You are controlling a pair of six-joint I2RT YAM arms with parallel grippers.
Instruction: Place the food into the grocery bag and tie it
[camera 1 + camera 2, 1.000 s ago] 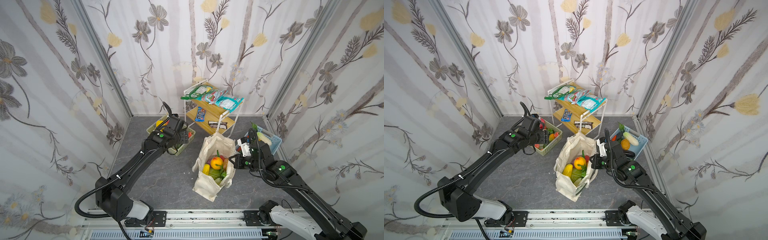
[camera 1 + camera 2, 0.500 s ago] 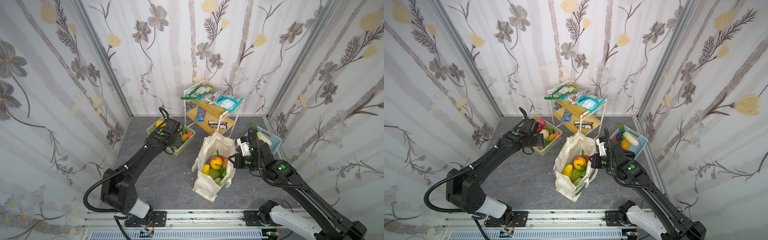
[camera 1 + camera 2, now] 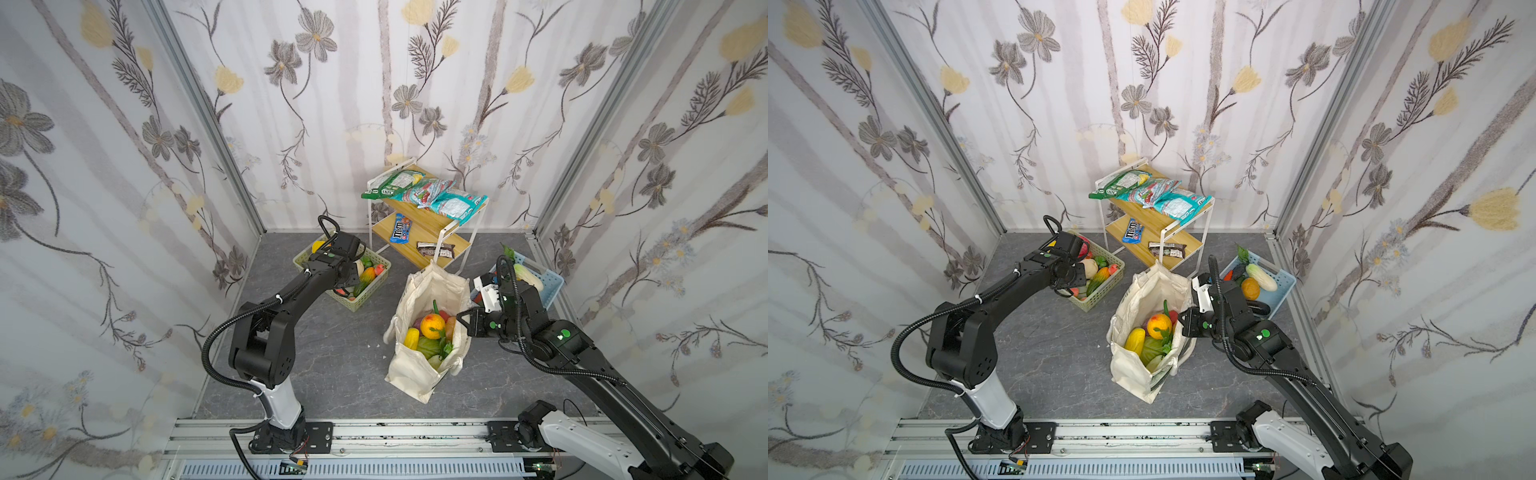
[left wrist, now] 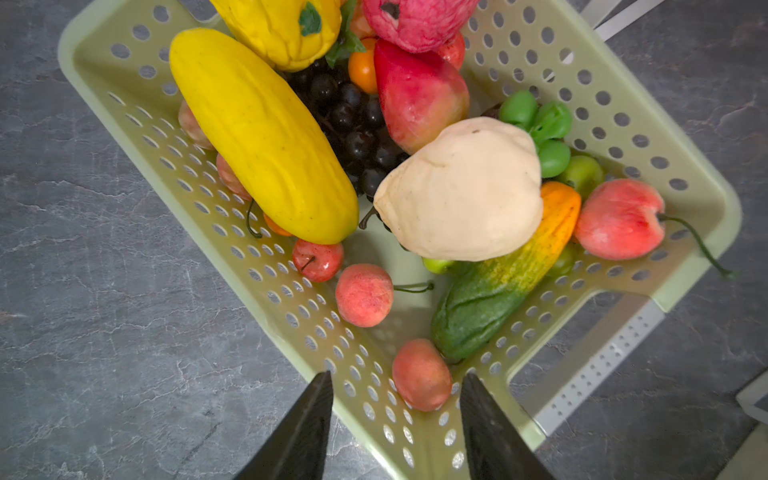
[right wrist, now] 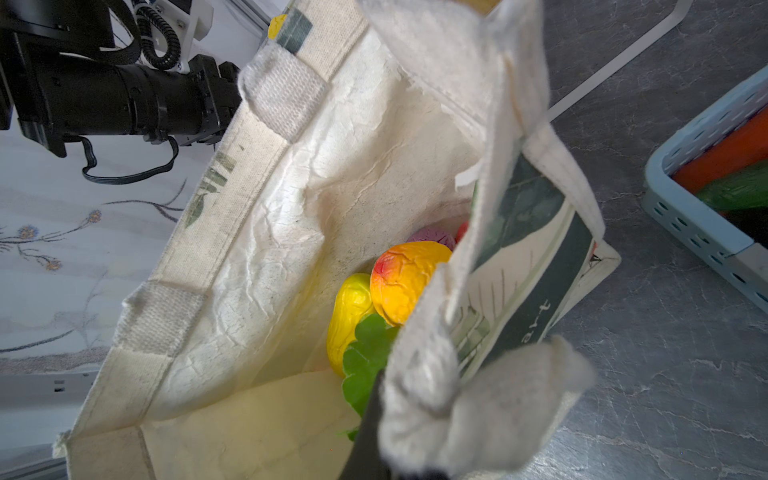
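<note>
The grocery bag stands on the desk at lower centre in both top views. Its mouth is open and food is already inside, among it an orange fruit and a yellow fruit. The right fingers are clamped on the bag's rim, bunching the canvas, and that pinch looks like all that holds the mouth wide. If it slips, or the arm pulls sideways, the soft bag could fold shut, or tip and spill its load.

Left of centre in the top views, more food waits in the pale green basket. The left fingers are spread apart and empty, hovering above the basket, where a small peach lies close against the wall. Closing here would shut on air rather than the fruit. The peach is round and smooth, so an off-centre squeeze may squirt it away among its neighbours. Carried across with a loose hold, it could drop short of the bag.
</note>
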